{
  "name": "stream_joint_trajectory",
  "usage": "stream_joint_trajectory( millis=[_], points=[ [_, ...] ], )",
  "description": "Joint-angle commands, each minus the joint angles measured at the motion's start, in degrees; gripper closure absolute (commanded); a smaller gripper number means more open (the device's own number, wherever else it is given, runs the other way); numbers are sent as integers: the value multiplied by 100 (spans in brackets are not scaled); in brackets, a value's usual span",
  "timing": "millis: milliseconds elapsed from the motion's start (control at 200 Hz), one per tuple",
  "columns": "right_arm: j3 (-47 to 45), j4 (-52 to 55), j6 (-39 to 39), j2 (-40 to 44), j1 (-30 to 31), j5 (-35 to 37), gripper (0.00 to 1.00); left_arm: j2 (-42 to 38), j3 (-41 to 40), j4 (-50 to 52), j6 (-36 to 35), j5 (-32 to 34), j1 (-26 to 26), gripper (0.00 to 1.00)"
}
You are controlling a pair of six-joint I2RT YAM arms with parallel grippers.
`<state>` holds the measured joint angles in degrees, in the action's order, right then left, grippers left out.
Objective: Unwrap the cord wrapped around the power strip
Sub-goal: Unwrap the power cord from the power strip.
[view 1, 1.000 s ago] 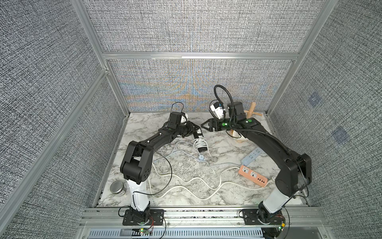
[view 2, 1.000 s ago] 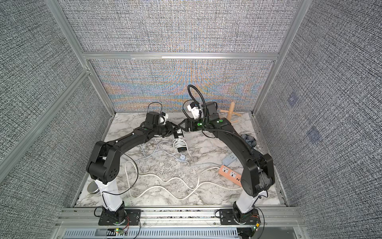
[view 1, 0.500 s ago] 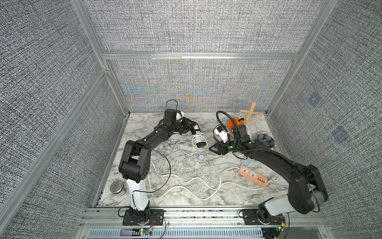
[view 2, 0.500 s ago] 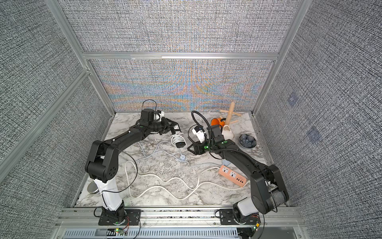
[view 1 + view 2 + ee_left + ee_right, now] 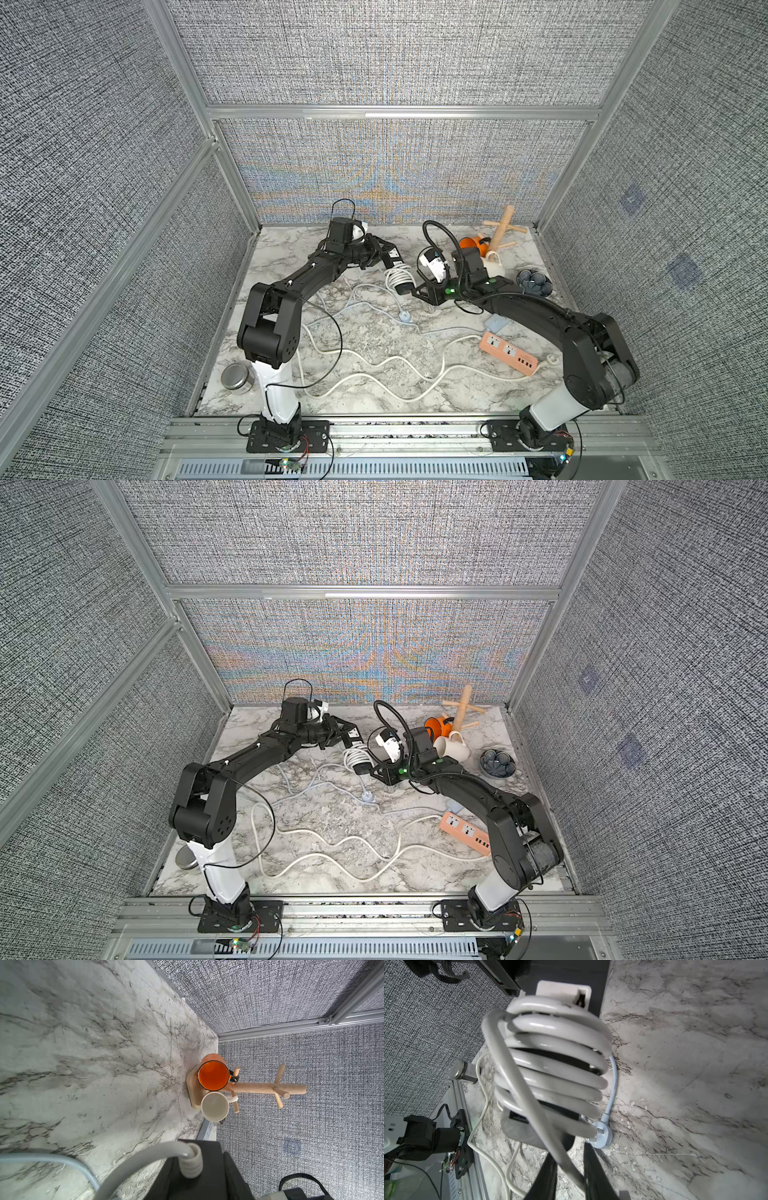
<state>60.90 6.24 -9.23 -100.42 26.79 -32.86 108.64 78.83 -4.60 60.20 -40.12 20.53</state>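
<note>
The black power strip (image 5: 409, 288) hangs off the table at the back centre, with its white cord (image 5: 395, 277) coiled round it in several turns. My left gripper (image 5: 384, 259) is shut on the strip's far end; the left wrist view shows that end (image 5: 199, 1180) where the cord (image 5: 133, 1165) leaves it. My right gripper (image 5: 415, 291) is at the strip's near end. In the right wrist view a loose strand (image 5: 550, 1136) runs down off the coil (image 5: 556, 1064) and passes between the two black fingers (image 5: 593, 1174), which are closing on it.
A salmon power strip (image 5: 509, 351) lies at the right, its white cord (image 5: 374, 365) snaking across the marble. A pale blue cable with a plug (image 5: 405, 318) lies under the held strip. A mug tree (image 5: 500, 230) with two mugs, a dark bowl (image 5: 534, 282) and a metal tin (image 5: 235, 376) stand around the edges.
My right arm has come down from beside the left gripper to the strip's near end and its jaws are closing on the cord. The left arm drew the strip slightly back.
</note>
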Motion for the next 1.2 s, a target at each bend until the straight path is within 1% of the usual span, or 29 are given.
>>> stream_joint_trajectory(
  millis=[0, 60, 205, 380, 455, 656, 811, 946, 1071, 1196],
  points=[
    [55, -203, 125, 47, 4, 147, 90, -119, -16, -207, 169, -100, 1, 100],
    [192, -20, 203, 52, 8, 166, 100, -119, -47, -214, 206, -2, 3, 100],
    [628, 411, 381, 154, 90, 166, 100, -72, -245, -564, 571, 224, -12, 100],
    [853, 795, 583, 309, 503, 164, 100, -54, -602, -1507, 1569, 673, -17, 100],
    [752, 840, 615, 341, 632, 179, 100, -11, -632, -1841, 1948, 779, -15, 100],
    [179, 733, 546, 401, 649, 253, 100, 61, -648, -2470, 2742, 895, -143, 100],
    [-201, 489, 478, 404, 468, 280, 100, -45, -851, -2856, 3162, 824, -353, 100],
    [-428, 141, 325, 295, 147, 271, 100, -241, -1207, -3187, 3380, 723, -552, 100],
    [-341, -46, 50, 53, -190, 349, 100, -455, -1634, -3486, 3489, 518, -705, 100],
    [88, -27, -76, -229, -439, 561, 100, -737, -2039, -3734, 3425, 165, -822, 100]
  ],
)
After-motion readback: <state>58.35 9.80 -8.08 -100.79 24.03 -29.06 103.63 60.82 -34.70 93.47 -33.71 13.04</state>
